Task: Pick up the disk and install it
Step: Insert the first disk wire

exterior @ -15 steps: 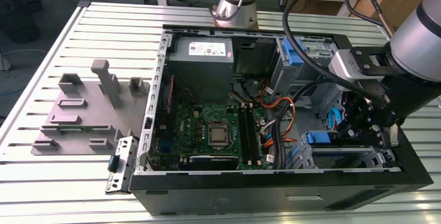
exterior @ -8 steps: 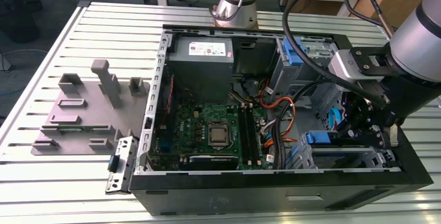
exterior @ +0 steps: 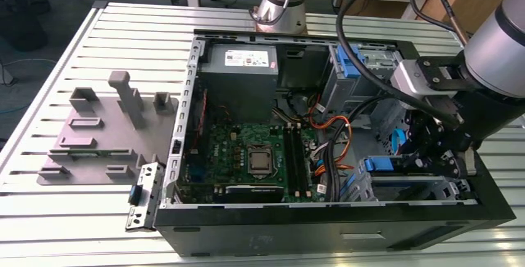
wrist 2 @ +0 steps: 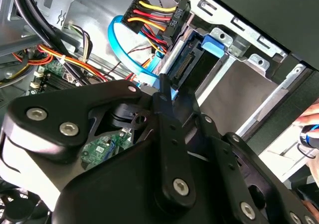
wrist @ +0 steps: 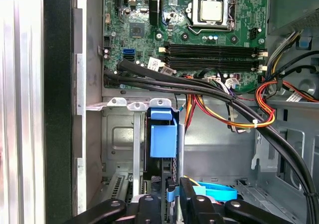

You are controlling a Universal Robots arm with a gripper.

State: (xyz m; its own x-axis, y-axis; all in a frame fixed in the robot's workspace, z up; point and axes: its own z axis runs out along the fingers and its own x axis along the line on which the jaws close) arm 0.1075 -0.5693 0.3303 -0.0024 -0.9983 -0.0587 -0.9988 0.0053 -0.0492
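Fixture plate (exterior: 90, 138): at the exterior view's left you have a grey plate with upright posts and low blocks, lying on the slatted aluminium table (exterior: 49, 218).

Loose bracket (exterior: 142, 196): just beside that plate's near corner, a silvery metal strip with a small blue tab leans against the outside of the open computer case (exterior: 328, 230).

Power supply (exterior: 240, 70): a grey box with a white sticker sits in the case's far corner, toward the robot's base.

Motherboard (exterior: 246, 156): you see the green board flat on the case floor, a silver processor in its socket (wrist: 212, 10) and two memory slots beside it in the first wrist view.

Cables (wrist: 239, 109): black, orange, yellow and red leads run across from the board toward the drive bays.

Disk (wrist: 163, 139): you will find it standing on edge in the metal drive cage (wrist: 119, 134) at the case's front corner, its blue carrier rail facing the first wrist view; in the second wrist view its connector end (wrist 2: 187, 64) sits beneath the power plug.

Gripper (wrist 2: 167, 102): at the exterior view's right, inside the case over that cage; the black fingers are pressed close against the disk's edge, clamped on it.
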